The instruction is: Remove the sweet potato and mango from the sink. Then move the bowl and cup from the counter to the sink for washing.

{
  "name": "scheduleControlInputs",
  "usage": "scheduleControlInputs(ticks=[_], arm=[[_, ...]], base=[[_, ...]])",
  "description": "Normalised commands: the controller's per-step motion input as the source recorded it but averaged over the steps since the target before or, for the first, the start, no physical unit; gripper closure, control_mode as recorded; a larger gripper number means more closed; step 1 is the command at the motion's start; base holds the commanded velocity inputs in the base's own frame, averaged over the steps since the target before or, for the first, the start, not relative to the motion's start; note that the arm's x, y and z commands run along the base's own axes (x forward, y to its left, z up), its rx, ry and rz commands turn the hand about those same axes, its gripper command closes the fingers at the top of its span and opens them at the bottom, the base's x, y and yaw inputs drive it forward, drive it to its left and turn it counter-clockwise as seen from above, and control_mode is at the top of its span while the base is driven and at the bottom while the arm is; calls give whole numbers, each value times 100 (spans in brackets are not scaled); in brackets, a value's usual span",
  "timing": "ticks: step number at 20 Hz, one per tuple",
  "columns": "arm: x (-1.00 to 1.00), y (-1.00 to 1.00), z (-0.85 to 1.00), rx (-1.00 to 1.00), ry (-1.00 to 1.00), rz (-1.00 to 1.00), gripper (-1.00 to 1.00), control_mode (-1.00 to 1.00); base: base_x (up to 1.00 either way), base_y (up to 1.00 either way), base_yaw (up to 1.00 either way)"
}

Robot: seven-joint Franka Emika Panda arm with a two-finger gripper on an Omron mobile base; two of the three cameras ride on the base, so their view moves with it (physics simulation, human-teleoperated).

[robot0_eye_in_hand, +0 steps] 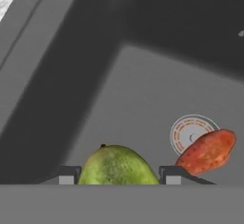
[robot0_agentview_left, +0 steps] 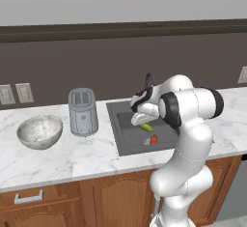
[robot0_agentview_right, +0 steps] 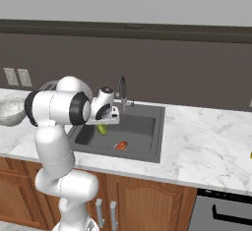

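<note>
**Now: mango not yet gripped, lowering onto it in sink**

Right, I've got the tool (robot0_eye_in_hand: pixel 118 176) above the mango (robot0_eye_in_hand: pixel 117 165) – hand view shows the fruit sitting betw. the two fingertips (robot0_eye_in_hand: pixel 66 174), one each side, not yet gripped. In the left base view the mango (robot0_agentview_left: pixel 146 127) lies under the hand on the sink (robot0_agentview_left: pixel 126 141) floor, so I judge it's resting on the basin, not lifted. Sweet potato (robot0_eye_in_hand: pixel 208 151) lies loose on the sink floor, just beside the round drain (robot0_eye_in_hand: pixel 190 131), partly overlapping it from this angle.

How I'd run this step: lower onto the mango, grip it, raise straight up till the mango clears the sink rim, then swing over to open bench (robot0_agentview_left: pixel 87 158) and set down low before letting go – it's round-ish and will roll if dropped. Keep clear of the faucet (robot0_agentview_right: pixel 121 90), which is right behind the hand. Toaster (robot0_agentview_left: pixel 82 111) and bowl (robot0_agentview_left: pixel 40 131) are well left of the sink; avoid crowding the bowl since it has to be picked up later. Cup – can't spot it w/ certainty.

Orientation: mango's long axis runs roughly across the fingers, per the left base view, tilted a bit; the exact end-to-end direction is hard to tell in hand view as the lower half is cut off. Sweet potato's long axis is diagonal in hand view, the end nearer the tool lower, the other end pointing up and away.
</note>
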Motion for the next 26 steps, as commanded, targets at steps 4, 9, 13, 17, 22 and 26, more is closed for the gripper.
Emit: scheduleControlInputs(ticks=[4, 9, 13, 17, 22, 26], arm=[[-17, 5, 13, 0, 8, -3, 100, -100], [-19, 13, 4, 0, 1, -7, 100, -100], [-19, 18, 0, 0, 0, -10, 100, -100], [-19, 19, 0, 0, 0, -12, 100, -100], [-17, 15, 4, 0, 0, -10, 100, -100], [-19, 12, 7, 0, 0, -8, 100, -100]], base=[[0, 0, 0], [0, 0, 0], [0, 0, 0], [0, 0, 0], [0, 0, 0], [0, 0, 0]])
